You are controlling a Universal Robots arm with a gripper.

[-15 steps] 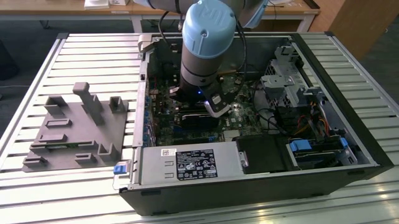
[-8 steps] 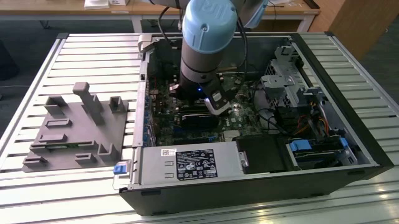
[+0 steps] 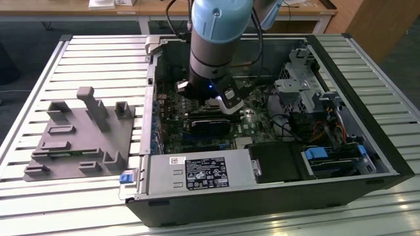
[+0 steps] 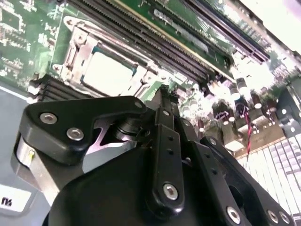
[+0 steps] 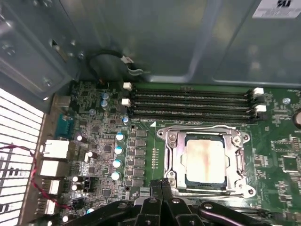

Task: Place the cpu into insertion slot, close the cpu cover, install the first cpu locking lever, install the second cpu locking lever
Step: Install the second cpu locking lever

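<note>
Fingers (image 5: 162,188) of my gripper (image 5: 162,184) look pressed together with nothing between them, and they sit at the edge of the insertion slot (image 5: 168,157) in the first wrist view. Going across that view from left to right, I see round blue-topped parts, then my finger tips, then the cpu (image 5: 204,159). The cpu lies flat in the slot, and the silvery cpu cover (image 5: 237,160) frames it with the chip showing through its window. So the chip is just beside my tips, a little off to one side. In the second wrist view the cpu (image 4: 107,71) sits just past the black gripper (image 4: 165,96). The long black memory slots (image 5: 188,101) run along the far side of the socket. In the exterior view my arm (image 3: 213,49) reaches down into the open computer case (image 3: 367,147).
</note>
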